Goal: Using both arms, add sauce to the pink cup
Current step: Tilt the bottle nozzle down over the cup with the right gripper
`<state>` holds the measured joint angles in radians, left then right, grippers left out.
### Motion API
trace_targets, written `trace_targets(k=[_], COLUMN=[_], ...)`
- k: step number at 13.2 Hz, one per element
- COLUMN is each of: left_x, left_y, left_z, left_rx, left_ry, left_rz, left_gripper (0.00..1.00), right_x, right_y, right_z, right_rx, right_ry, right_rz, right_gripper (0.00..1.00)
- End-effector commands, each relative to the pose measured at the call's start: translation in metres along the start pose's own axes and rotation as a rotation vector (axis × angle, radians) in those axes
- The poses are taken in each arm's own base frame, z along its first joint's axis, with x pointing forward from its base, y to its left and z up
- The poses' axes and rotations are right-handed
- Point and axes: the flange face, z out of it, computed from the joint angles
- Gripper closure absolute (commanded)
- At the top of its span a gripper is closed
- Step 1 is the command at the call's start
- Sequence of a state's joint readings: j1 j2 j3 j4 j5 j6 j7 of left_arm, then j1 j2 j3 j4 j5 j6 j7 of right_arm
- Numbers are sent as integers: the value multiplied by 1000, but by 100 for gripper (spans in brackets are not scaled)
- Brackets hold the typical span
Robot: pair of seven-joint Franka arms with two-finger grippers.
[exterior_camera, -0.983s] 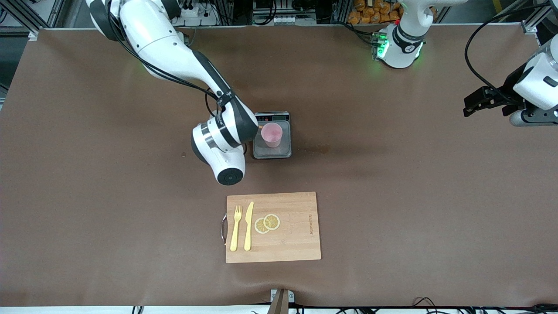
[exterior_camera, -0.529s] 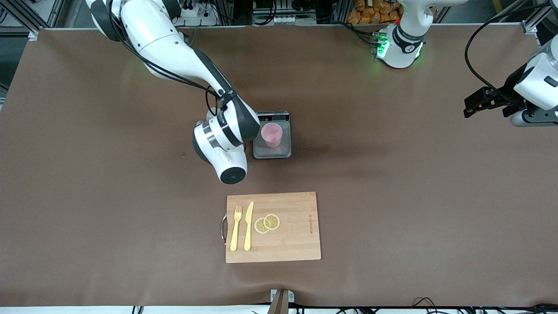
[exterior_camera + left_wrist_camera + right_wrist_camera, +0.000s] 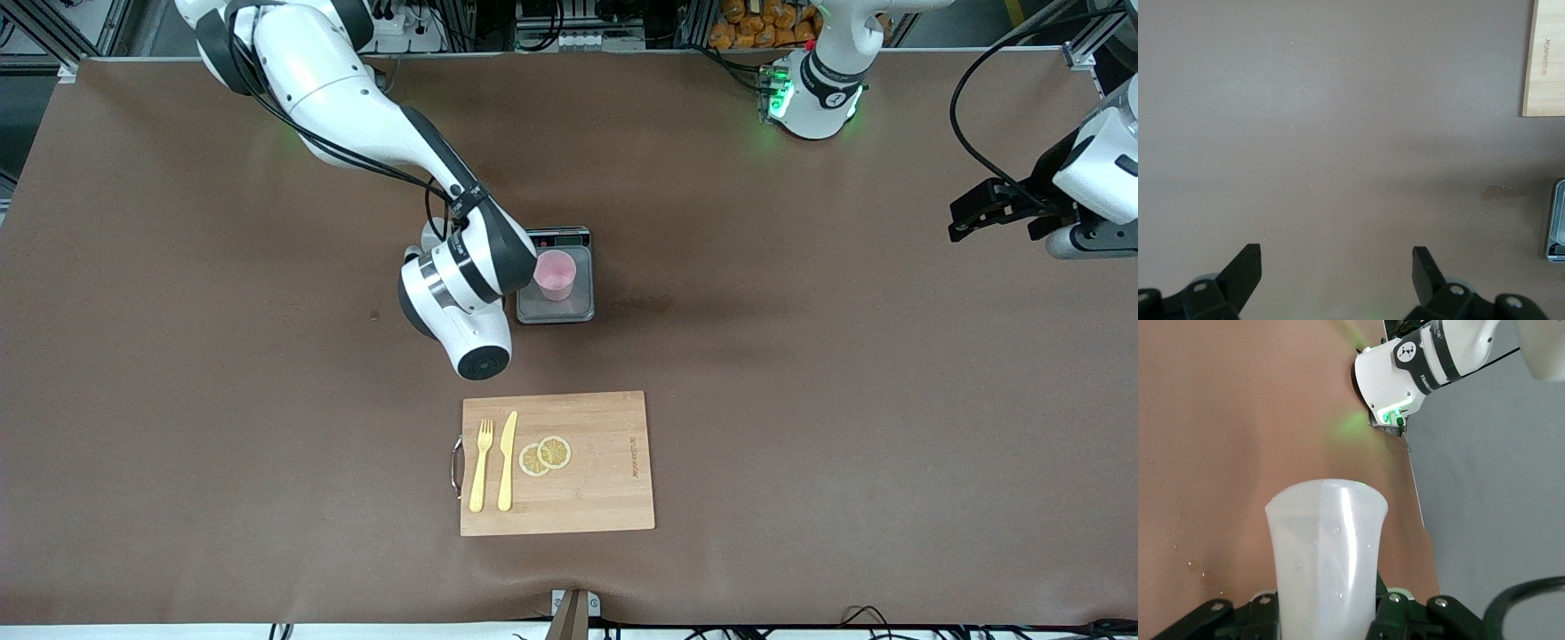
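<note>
Now we see the pink cup (image 3: 555, 274) standing on the grey scale (image 3: 555, 305) near the middle of the desk (image 3: 800, 400). The right arm's wrist hangs just beside the cup, toward the right arm's end of the desk, hiding the right gripper (image 3: 1327, 617) in the front view. In the right wrist view, that gripper is clamped on a translucent whitish cup. Nearer the front camera lies a wooden cutting board (image 3: 605, 498) carrying a fork (image 3: 481, 466), a knife (image 3: 507, 461) and lemon slices (image 3: 545, 455). The left gripper (image 3: 1337, 263) waits, fingers wide and holding nothing, over bare desk at the left arm's end, well apart from the cup.
</note>
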<state>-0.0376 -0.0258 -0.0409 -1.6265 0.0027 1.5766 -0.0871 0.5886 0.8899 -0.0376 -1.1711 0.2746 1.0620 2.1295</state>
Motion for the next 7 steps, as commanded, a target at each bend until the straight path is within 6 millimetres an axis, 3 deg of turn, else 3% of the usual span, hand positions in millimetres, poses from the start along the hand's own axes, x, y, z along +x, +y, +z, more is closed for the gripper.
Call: trace_targets(k=[1,5,7], left_x=[-6,-6,-6], left_y=[-2,-1,-1], left_z=[-6,-6,-6], left_rx=[-24,-25,-25], left_ry=[18,18,18], left_rz=[1,1,1], left_gripper=[0,0,0], right_x=[-6,-8,-3], right_y=[5,7,10], right_z=[-2,6,0], right_rx=[-7,-51,-58], right_ry=[36,76,79], right_rz=[39,54,64], right_gripper=[71,72,72])
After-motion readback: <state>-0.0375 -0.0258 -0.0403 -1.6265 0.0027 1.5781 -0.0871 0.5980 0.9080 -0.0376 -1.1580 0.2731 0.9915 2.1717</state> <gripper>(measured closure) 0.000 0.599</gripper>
